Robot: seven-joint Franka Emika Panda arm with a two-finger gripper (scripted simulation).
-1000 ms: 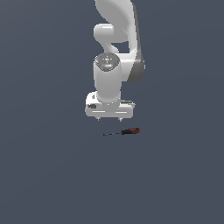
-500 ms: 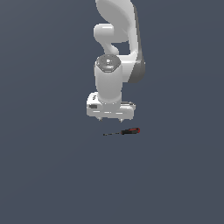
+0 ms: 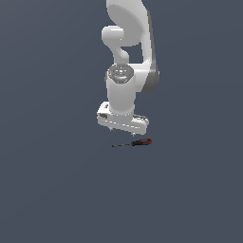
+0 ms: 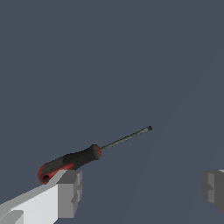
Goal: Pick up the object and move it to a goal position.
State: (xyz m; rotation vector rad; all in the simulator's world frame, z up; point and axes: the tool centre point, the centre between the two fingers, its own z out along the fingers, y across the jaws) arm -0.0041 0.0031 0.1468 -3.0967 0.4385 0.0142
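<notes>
Even, diffuse simulator lighting on a flat grey ground; renders sharp, without cast shadows, blur or edge distortion; faint sheen on the arm [image 3: 124, 90].

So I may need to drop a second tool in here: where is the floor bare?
Nearly everywhere: the grey surface is bare on all sides. The only crowded spot is under the open white gripper, where the small black-and-red-handled screwdriver lies, its handle beside one grey fingertip.

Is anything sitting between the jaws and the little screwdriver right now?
Nothing visible. The small black-and-red-handled screwdriver lies alone on the plain grey surface, just beside one finger of the open gripper.
</notes>
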